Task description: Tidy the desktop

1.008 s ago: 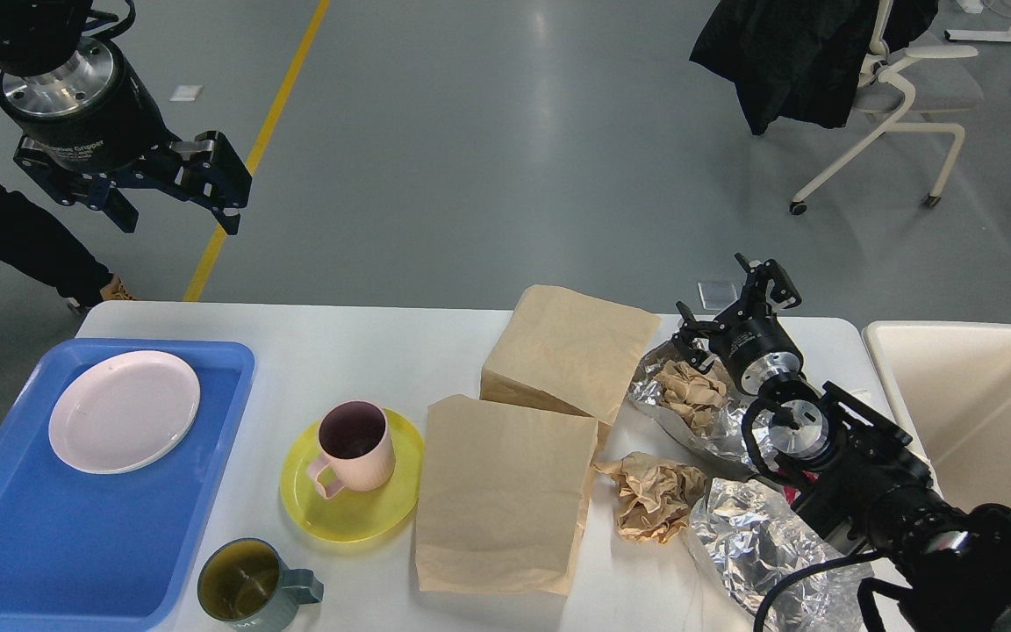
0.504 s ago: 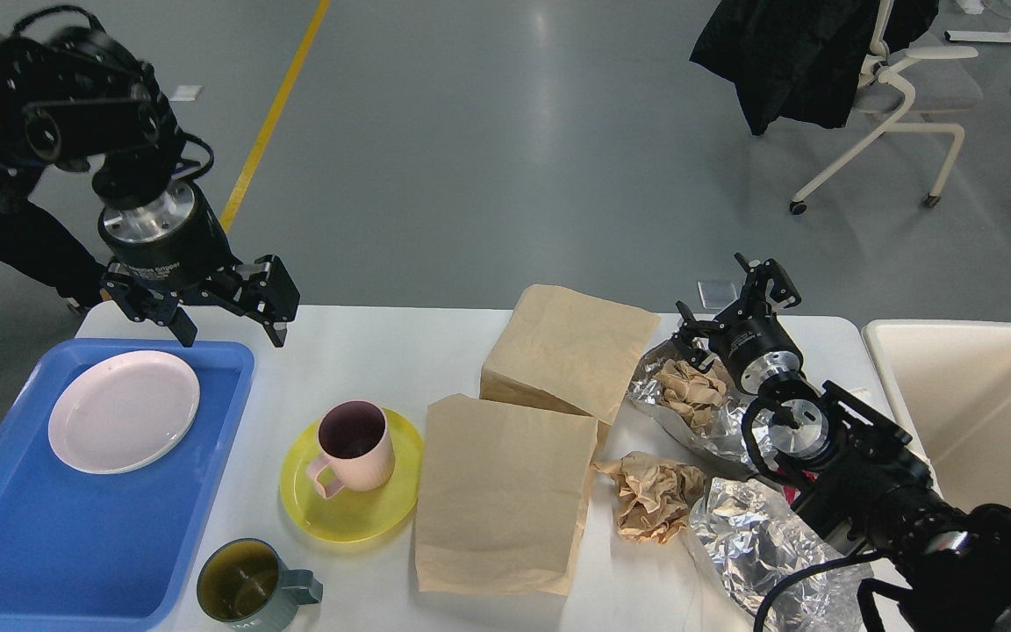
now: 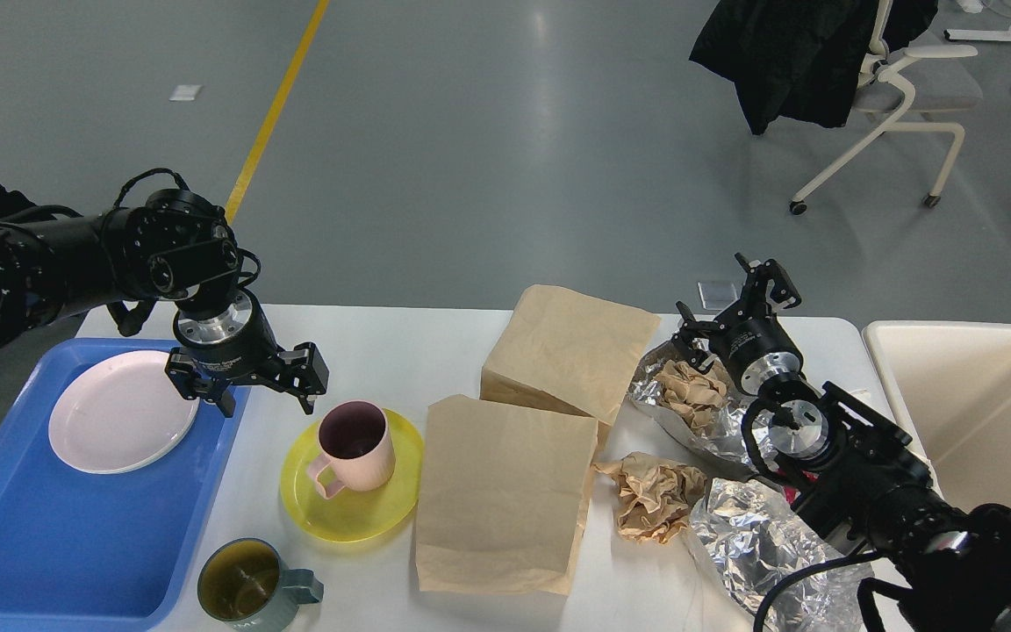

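Note:
The white desktop (image 3: 383,347) holds a blue tray (image 3: 49,535) with a pale pink plate (image 3: 124,411), a yellow plate (image 3: 352,509) bearing a pink mug (image 3: 354,448), and a green mug (image 3: 247,586) at the front. Two brown paper bags (image 3: 505,491) (image 3: 571,351), crumpled brown paper (image 3: 653,499) and foil sheets (image 3: 760,549) lie to the right. My left gripper (image 3: 267,399) is open and empty, hovering just left of the pink mug, over the tray's right edge. My right gripper (image 3: 729,303) is open and empty above the far foil with paper (image 3: 690,393).
A cream bin (image 3: 979,412) stands off the desktop's right end. An office chair with a black coat (image 3: 813,53) stands on the floor behind. A yellow floor line (image 3: 268,123) runs at the back left.
My left arm has swung down and rightward from high above the floor to a point still well above the desktop, left of the pink mug. The right arm and the objects have not moved.

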You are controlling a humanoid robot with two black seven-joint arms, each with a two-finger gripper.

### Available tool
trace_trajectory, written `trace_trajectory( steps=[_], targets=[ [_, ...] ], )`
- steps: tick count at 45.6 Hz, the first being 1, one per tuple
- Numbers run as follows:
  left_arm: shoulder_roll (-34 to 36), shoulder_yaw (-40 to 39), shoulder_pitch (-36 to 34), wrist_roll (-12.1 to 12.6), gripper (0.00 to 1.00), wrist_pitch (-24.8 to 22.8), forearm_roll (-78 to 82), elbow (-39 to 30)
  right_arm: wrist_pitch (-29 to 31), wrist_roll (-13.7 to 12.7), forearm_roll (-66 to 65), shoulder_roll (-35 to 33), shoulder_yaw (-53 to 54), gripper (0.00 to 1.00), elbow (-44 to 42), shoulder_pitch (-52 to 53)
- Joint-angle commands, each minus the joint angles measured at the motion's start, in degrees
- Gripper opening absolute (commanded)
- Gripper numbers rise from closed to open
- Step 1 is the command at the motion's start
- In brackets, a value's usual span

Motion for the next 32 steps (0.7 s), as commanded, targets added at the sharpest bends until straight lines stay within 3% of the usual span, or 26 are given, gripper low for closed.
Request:
trace_trajectory(
  steps=[1, 32],
  targets=[
    [-1.2, -0.6, 2.0, 0.1, 0.92, 3.1, 0.0, 0.5, 0.0, 0.0, 0.0, 0.0, 0.0, 1.0, 0.0, 0.0],
    [-7.0, -3.1, 10.4, 0.8, 0.93, 9.1, 0.3, 8.7, 0.0, -0.1, 0.0, 0.0, 0.0, 1.0, 0.0, 0.0]
  ],
)
